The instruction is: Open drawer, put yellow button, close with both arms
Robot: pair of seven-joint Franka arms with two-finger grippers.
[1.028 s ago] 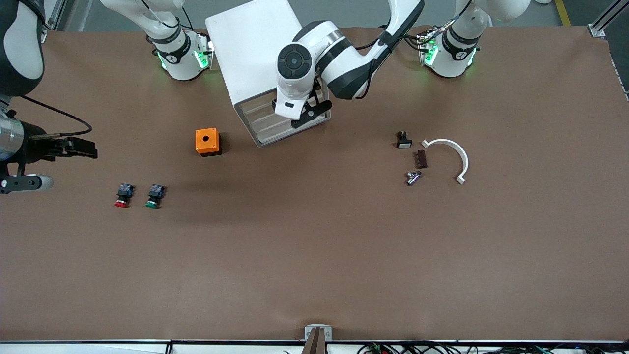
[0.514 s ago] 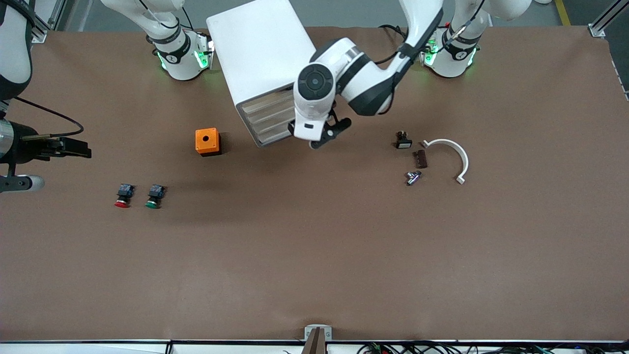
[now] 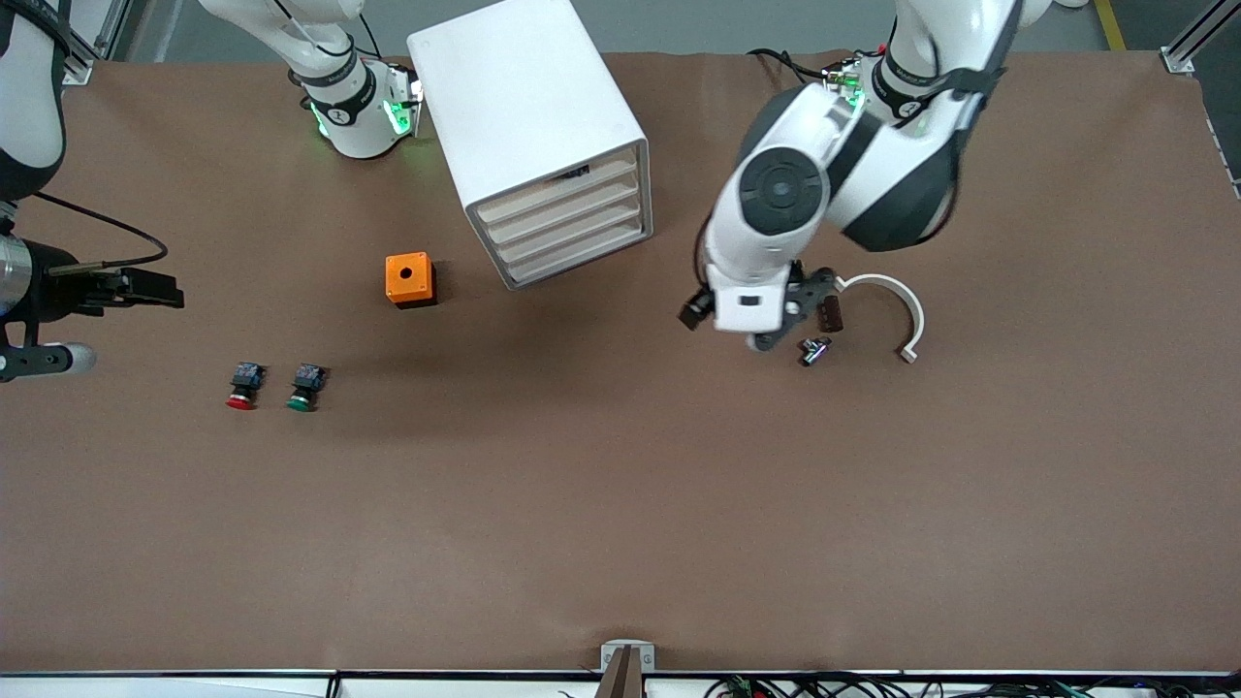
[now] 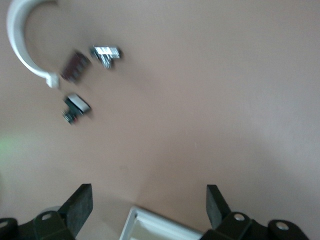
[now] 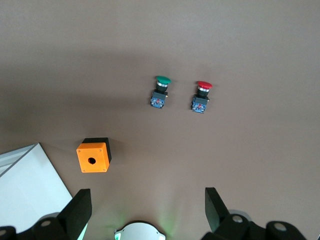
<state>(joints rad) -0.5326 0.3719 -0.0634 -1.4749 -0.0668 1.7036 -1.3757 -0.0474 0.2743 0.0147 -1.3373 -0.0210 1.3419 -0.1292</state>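
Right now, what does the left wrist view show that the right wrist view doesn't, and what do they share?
Only the left wrist view shows the white curved bracket, the dark brown block, the small metal part and the black part with a white face. Only the right wrist view shows the green button, the red button and the orange box. Both show the brown table, a corner of the white cabinet, and that arm's own open gripper: left gripper, right gripper.

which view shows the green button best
The right wrist view: the green button sits unobstructed beside the red button, cap and body clear. The front view shows it smaller. The left wrist view does not show it.
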